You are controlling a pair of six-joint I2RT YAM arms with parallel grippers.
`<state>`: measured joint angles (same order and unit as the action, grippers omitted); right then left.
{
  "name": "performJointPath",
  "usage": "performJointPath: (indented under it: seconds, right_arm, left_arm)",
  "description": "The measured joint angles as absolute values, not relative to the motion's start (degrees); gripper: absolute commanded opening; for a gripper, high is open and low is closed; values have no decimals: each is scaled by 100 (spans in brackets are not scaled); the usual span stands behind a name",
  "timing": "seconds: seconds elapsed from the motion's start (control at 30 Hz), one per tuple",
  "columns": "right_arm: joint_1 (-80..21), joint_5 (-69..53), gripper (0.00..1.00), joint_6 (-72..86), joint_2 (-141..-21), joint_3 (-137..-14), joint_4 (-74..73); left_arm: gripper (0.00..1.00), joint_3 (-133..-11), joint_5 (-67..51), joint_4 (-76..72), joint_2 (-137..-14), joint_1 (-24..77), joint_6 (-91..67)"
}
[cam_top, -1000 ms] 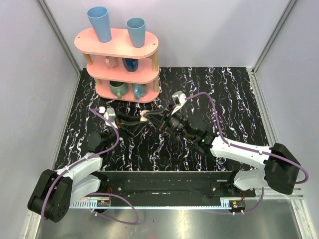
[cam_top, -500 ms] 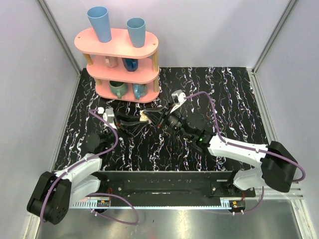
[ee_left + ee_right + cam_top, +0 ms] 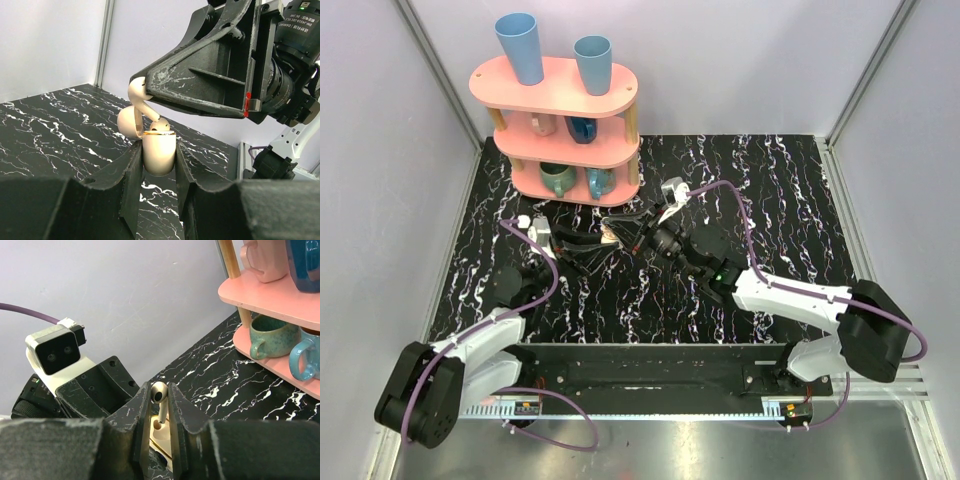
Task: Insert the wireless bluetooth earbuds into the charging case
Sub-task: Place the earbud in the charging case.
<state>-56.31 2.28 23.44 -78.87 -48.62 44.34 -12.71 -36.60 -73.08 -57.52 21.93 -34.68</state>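
Cream-white rounded plastic charging case [image 3: 159,155], lid open, is sitting clamped between the tightly closed fingers of the black left gripper [image 3: 159,147] over the black marbled table [image 3: 50,130]. The right gripper [image 3: 160,396] is pinching 1 cream stemmed earbud [image 3: 159,391], its jaws barely apart, with the stem pointing down at the case's socket.

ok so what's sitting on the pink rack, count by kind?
Tall blue tumblers: 2
Mugs: 4 (pink, dark blue, green, light blue)
Total: 6
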Motion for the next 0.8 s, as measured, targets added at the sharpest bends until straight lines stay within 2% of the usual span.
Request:
performJointPath:
  seconds: [0.8]
  right_arm:
    - [-5802,513,22,2368,-8016,-4805,4678]
  left_arm:
    - [0,-1249,-3310,-7301,-5634,2241,-3288]
